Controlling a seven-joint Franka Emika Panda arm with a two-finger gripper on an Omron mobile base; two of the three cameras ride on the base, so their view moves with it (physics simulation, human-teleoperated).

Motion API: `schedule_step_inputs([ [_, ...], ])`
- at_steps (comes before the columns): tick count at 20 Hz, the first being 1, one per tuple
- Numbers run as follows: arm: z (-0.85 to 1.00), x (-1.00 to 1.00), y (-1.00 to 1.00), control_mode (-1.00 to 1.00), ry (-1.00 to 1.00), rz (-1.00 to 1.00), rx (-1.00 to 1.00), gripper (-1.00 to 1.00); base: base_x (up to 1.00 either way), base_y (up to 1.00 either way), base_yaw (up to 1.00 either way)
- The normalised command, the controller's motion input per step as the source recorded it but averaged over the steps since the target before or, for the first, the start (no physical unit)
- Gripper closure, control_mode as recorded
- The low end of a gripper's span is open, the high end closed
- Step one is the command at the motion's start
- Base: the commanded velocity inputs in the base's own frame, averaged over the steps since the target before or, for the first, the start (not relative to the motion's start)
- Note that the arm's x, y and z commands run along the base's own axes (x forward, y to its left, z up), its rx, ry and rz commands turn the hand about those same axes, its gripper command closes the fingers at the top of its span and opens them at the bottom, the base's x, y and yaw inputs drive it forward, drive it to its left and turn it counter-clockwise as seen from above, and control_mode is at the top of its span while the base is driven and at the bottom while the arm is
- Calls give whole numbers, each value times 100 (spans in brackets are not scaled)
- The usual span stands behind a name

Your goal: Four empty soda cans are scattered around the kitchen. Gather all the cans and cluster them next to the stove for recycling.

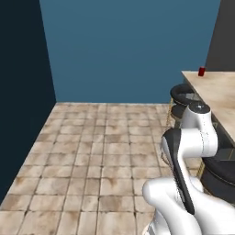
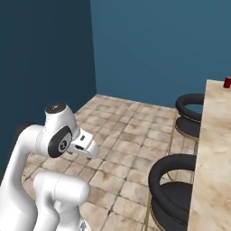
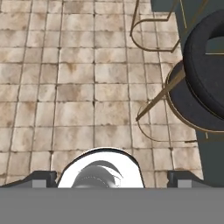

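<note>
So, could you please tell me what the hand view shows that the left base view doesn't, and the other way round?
Hand view alone: the open gripper pointing down at the floor, and the stools' thin brass-coloured legs seen from above. Left base view alone: a red soda can upright on the far end of the beige counter, and the blue walls. Both: the brown tiled floor and the black stools.

A beige marble counter (image 1: 220, 92) has one small red soda can (image 1: 201, 71) standing at its far end; two black round stools (image 2: 173, 189) stand on the brown tiled floor (image 1: 92, 151) beside it.
</note>
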Motion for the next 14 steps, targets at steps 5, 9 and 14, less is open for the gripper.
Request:
schedule_step_inputs([
  [5, 0, 0, 0, 100, 0, 0, 0, -100, 69, 27, -25],
  [9, 0, 0, 0, 100, 0, 0, 0, -100, 69, 28, -25],
  [14, 0, 0, 0, 100, 0, 0, 0, -100, 68, 31, -21],
])
